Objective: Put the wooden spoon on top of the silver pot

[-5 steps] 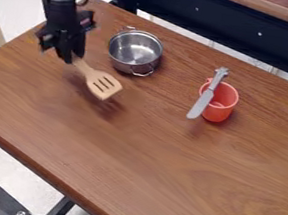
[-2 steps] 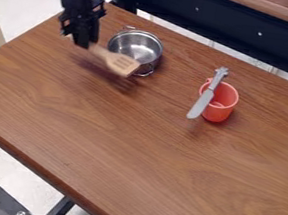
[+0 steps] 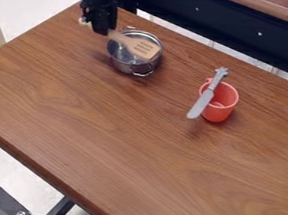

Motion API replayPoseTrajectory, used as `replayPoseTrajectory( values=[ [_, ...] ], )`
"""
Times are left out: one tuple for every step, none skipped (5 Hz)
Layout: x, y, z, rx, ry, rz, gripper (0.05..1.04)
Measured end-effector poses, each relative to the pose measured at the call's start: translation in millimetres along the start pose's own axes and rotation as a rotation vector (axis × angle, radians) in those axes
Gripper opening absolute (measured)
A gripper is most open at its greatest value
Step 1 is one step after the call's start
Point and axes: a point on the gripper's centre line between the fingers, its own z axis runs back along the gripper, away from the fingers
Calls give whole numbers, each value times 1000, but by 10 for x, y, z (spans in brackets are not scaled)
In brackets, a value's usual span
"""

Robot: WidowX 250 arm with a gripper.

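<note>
– The gripper (image 3: pixel 104 31) has moved toward the tabletop's far edge, and a bit to the right. The wooden spoon (image 3: pixel 142 47) has gone with it. Its flat end was over the near side of the silver pot (image 3: pixel 122 64) and now it is above the pot's open top!

– Did the pot move too?

– No, it is in the same place. So are the red cup (image 3: pixel 219 112) and the knife (image 3: pixel 202 104).

– Is the gripper open?

– No, it is closed on the spoon's handle. A little end of the handle pokes out on the left side. The flat end, the one with the slots, points right.

– Does the spoon touch the pot?

– I can't tell. It covers part of the hole, but I can see inside the pot next to it.

– Where does the pot stand?

– On the brown tabletop (image 3: pixel 134 148), near the far edge, close to the far left corner. One of its loop handles faces the near side.

– And the cup?

– It stands well apart from the pot, to the right, nearer the far edge than the near one. The knife lies across the left part of its rim. The blade sticks out down to the left, and the fancy end points to the far edge.

– What is behind the tabletop?

– A long dark bar (image 3: pixel 186 17), with another wooden top (image 3: pixel 256 5) above it.
</note>
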Motion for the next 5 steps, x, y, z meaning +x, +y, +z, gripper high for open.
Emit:
replayPoseTrajectory(
  values=[
    [-95,-56,-133,1,-15,85,247],
    [-172,-123,-150,-21,-38,119,247],
    [-213,-125,-193,-28,-31,115,247],
    [-223,-130,-221,-38,-30,121,247],
    [-226,-116,-242,-36,-25,126,303]
  ],
)
